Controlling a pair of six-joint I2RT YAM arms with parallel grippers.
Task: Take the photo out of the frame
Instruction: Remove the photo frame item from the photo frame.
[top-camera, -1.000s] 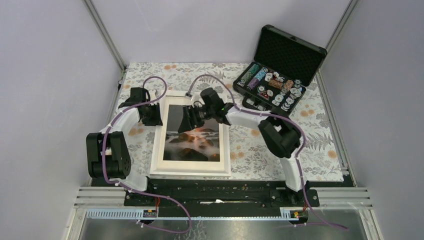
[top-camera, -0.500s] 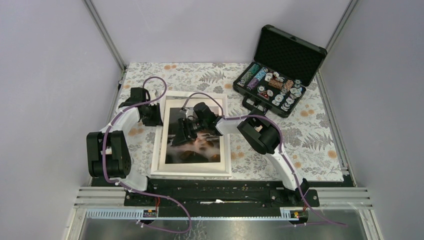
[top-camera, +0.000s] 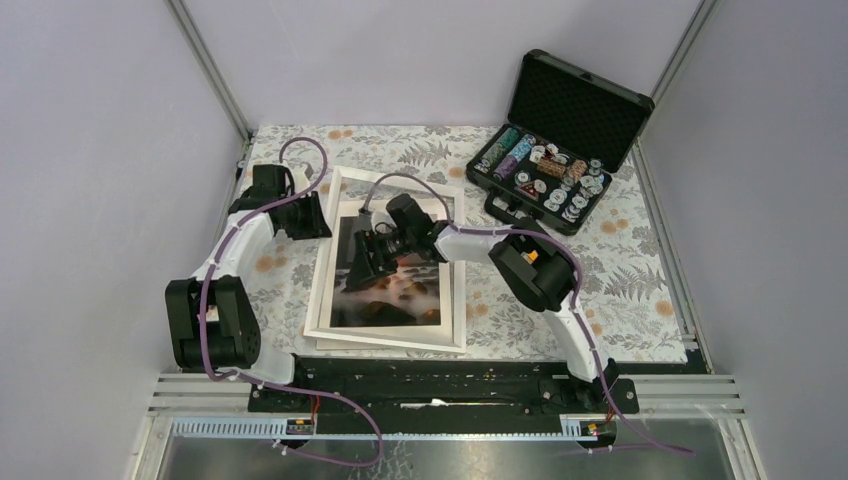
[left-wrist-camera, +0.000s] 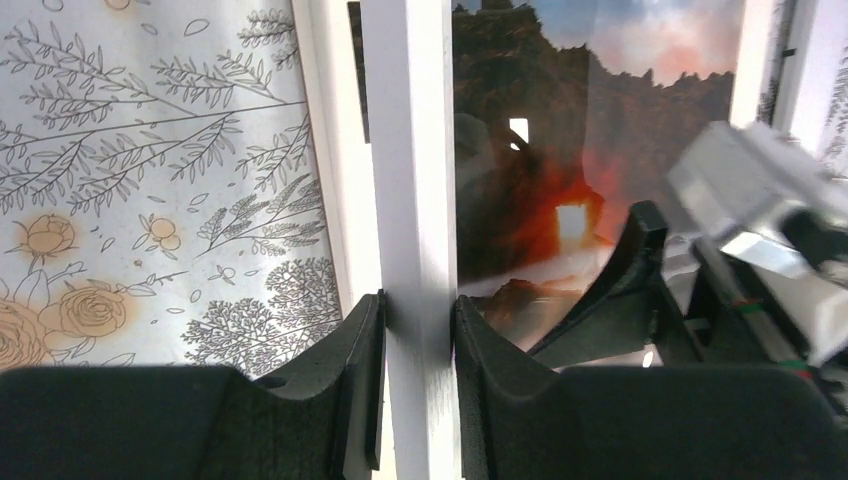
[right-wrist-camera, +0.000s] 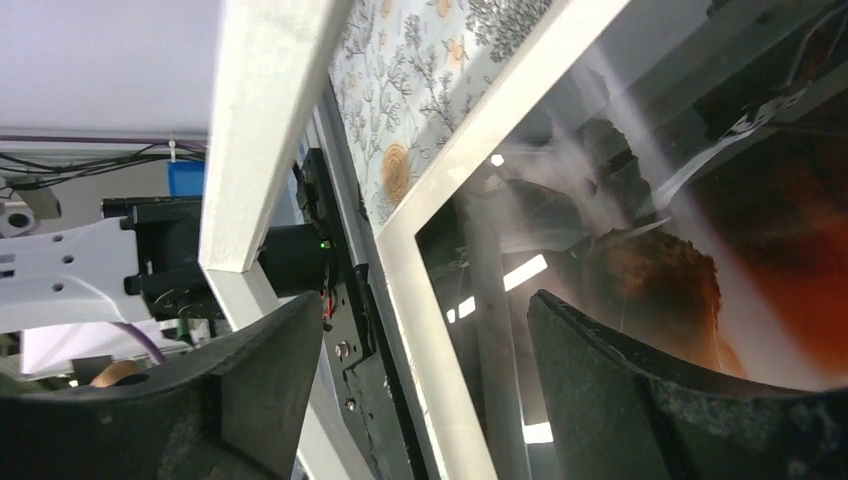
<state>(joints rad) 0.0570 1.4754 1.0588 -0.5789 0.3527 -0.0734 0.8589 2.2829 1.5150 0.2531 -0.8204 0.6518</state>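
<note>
- Clamping of narrow white frame (left-wrist-camera: 405, 150) rail is done by left gripper (left-wrist-camera: 418, 320).
- Right gripper (right-wrist-camera: 425, 325) jaws are held apart over glossy photo (top-camera: 395, 290), laid flat beneath tilted frame.
- Foam-lined black case (top-camera: 585, 100) is filled with chips (top-camera: 540, 175).

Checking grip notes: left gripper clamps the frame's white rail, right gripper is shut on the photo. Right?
No: the right wrist view shows the right gripper open over the photo. The left gripper does clamp the frame.

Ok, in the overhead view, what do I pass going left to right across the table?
left gripper → photo → poker chip case
</note>
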